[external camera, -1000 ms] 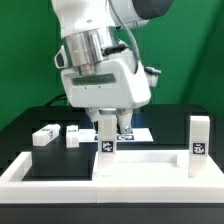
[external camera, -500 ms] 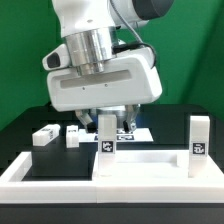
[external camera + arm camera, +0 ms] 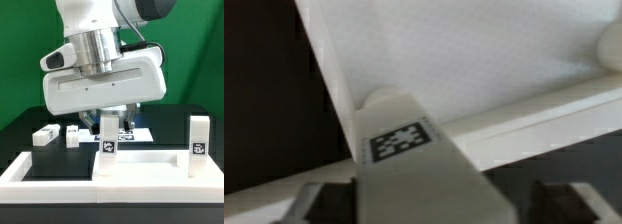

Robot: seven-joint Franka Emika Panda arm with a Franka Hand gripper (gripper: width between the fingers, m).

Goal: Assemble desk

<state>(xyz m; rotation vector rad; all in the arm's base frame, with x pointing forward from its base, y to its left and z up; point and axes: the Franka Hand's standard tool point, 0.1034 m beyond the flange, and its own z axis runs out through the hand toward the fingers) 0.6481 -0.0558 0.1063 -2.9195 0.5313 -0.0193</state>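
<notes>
The desk's flat white slab lies inside the raised rim. One leg stands upright on the slab's corner toward the exterior view's left, with its tag facing the camera. A second leg stands upright on the corner toward the right. Two more legs lie loose on the black table at the left. My gripper hangs right over the first leg. In the wrist view that leg fills the space between my fingers, inside my gripper. Whether the dark pads touch its sides is unclear.
The white raised rim runs along the front and left of the workspace. The marker board lies behind the slab, partly hidden by my hand. Green backdrop behind.
My hand has turned broadside to the exterior camera and sunk slightly over the upright leg. That leg has shifted slightly to the right; the other legs and the slab have not moved.
</notes>
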